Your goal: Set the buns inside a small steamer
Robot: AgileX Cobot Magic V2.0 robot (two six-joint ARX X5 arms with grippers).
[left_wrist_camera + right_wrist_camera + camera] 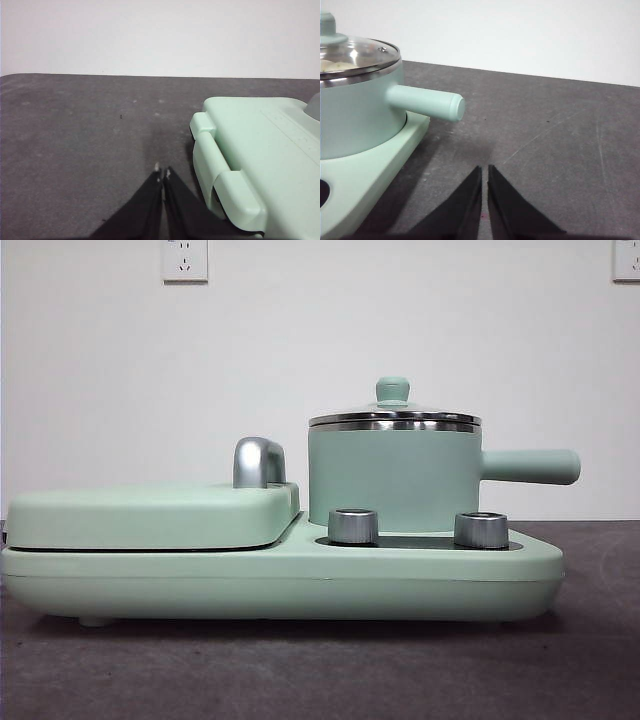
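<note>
1. Your left gripper (161, 171) hangs over the dark grey bench (75, 150), jaws pressed together, tips nearly touching, nothing between them.
2. Just beside it sits the mint-green appliance (260, 145); you see its rounded corner and a chunky hinge block along the near edge.
3. A sliver of grey metal (314, 106) peeks in at the frame's edge.
4. A plain white wall (160, 35) lies behind.

**A bare test room, not a kitchen**

A mint-green cooker (280, 575) sits alone on a dark grey surface (320, 670) against a plain white wall (400, 320) with two power sockets (185, 260). Nothing homely stands around it; it looks like a lab set-up for trials.
</note>
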